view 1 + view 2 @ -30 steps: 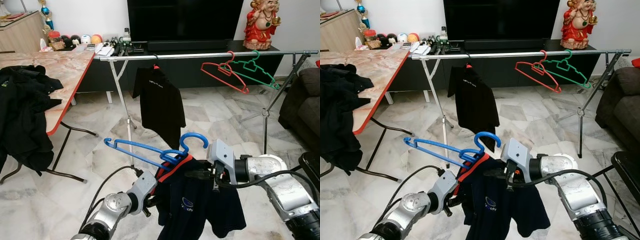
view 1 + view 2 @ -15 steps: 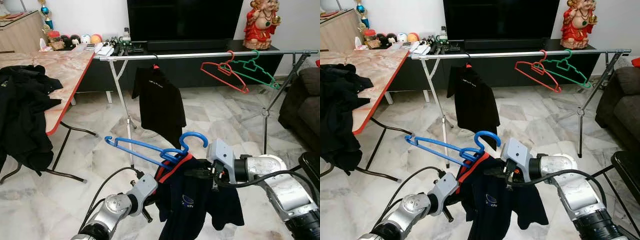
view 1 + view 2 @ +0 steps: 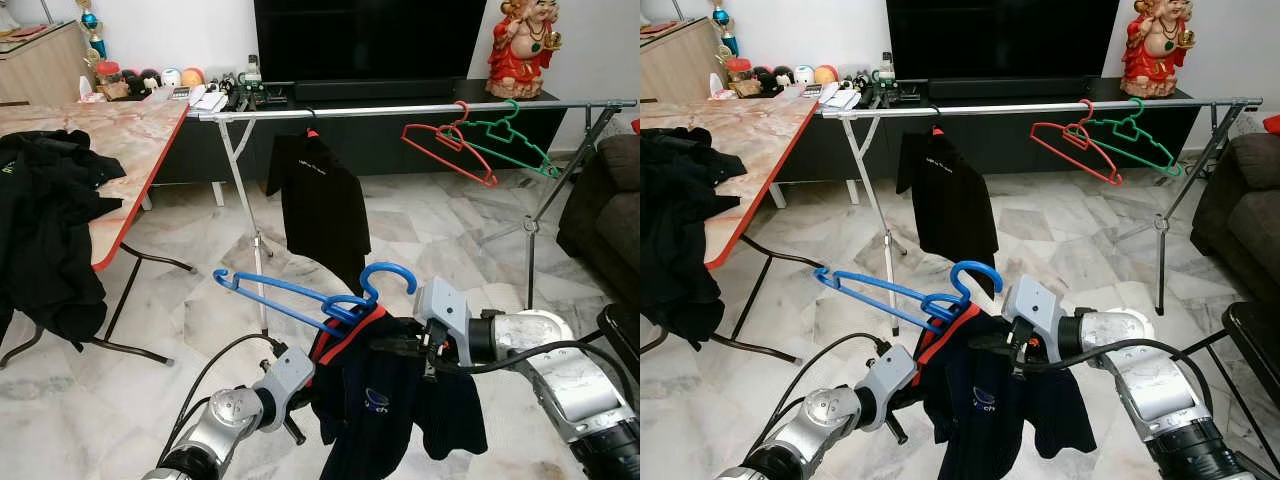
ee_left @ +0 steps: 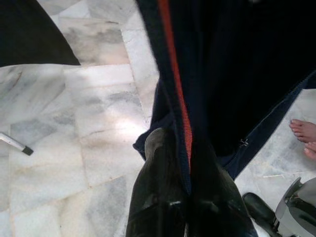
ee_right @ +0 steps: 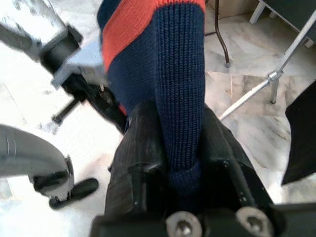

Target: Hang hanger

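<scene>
While the right pincer (image 5: 180,148) is clamping the navy shirt's (image 3: 390,410) orange-striped collar and the left pincer (image 4: 182,163) is gripping its edge, the blue hanger (image 3: 315,297) is sitting in the collar between them, well short of the clothes rail (image 3: 400,110); chest logo unreadable.

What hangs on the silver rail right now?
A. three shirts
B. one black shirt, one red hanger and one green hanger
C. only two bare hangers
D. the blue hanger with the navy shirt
B: the rail carries a black shirt, a red hanger and a green hanger.
</scene>
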Robot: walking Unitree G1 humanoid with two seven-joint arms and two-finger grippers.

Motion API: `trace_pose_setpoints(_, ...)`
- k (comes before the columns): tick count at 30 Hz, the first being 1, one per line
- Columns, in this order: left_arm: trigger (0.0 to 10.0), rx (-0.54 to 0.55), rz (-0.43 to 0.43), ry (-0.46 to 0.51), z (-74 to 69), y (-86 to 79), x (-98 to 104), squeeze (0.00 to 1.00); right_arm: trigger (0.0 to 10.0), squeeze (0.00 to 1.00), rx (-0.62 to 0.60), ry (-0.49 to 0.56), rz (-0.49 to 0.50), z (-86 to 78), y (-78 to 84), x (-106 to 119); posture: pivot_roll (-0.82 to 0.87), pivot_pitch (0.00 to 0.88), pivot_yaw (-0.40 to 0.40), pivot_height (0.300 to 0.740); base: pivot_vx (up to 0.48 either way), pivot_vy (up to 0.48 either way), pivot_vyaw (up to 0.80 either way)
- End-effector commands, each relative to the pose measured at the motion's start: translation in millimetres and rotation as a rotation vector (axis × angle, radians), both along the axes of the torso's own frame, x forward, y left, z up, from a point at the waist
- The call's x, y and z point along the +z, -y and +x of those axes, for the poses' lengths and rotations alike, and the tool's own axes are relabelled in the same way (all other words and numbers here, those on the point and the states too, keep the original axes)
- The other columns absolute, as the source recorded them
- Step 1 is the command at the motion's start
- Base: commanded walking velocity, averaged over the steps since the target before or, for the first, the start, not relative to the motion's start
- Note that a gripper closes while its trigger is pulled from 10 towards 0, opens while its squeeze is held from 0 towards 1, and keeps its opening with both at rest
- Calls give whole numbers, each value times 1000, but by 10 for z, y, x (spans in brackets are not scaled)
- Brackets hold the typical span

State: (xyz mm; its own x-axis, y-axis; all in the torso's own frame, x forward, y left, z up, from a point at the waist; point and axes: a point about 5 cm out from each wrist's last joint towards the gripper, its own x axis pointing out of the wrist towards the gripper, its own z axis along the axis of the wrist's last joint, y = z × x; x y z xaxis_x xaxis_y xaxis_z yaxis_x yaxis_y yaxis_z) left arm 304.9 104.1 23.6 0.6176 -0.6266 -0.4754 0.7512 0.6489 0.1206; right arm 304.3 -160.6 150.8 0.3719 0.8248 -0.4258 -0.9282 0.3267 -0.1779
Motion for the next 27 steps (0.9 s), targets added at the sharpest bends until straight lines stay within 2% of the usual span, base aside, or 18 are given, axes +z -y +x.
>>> trace_pose_setpoints(1, 0, 14, 18, -18, -11, -51, -33, 0, 0, 0, -12, 16, -43, -9, 92, -16, -76, 53, -5, 740, 0, 0, 0)
trace_pose_setpoints(2, 0, 19, 36, -22, -28, -90, -59, 0, 0, 0, -27, 5, -133, -51, 233, -131, -79, 56, -7, 740, 0, 0, 0)
trace_pose_setpoints(3, 0, 21, 43, -26, -40, -106, -75, 0, 0, 0, -38, -9, -165, -81, 307, -184, -79, 56, -7, 740, 0, 0, 0)
trace_pose_setpoints(6, 0, 22, 50, -35, -64, -122, -103, 0, 0, 0, -67, -36, -221, -144, 458, -276, -83, 58, -5, 740, 0, 0, 0)
trace_pose_setpoints(7, 0, 22, 50, -35, -64, -122, -103, 0, 0, 0, -67, -36, -221, -144, 458, -276, -83, 58, -5, 740, 0, 0, 0)
trace_pose_setpoints(8, 0, 20, 52, -38, -78, -120, -117, 0, 0, 0, -93, -47, -222, -169, 526, -305, -83, 58, -5, 740, 0, 0, 0)
trace_pose_setpoints(12, 0, 21, 58, -45, -90, -117, -134, 0, 0, 0, -122, -61, -215, -206, 602, -343, -86, 60, -2, 740, 0, 0, 0)
trace_pose_setpoints(15, 0, 22, 64, -48, -90, -116, -138, 0, 0, 0, -90, -123, -319, -340, 728, -517, -85, 62, -2, 740, 0, 0, 0)
trace_pose_setpoints(21, 0, 21, 76, -50, -88, -130, -143, 0, 0, 0, -48, -233, -353, -507, 819, -661, -82, 66, -2, 740, 0, 0, 0)
trace_pose_setpoints(24, 0, 21, 76, -52, -100, -136, -153, 0, 0, 0, -21, -299, -425, -615, 899, -768, -81, 70, -5, 740, 0, 0, 0)
trace_pose_setpoints(27, 0, 23, 76, -55, -109, -138, -162, 0, 0, 0, -39, -311, -471, -633, 963, -824, -81, 72, -5, 740, 0, 0, 0)
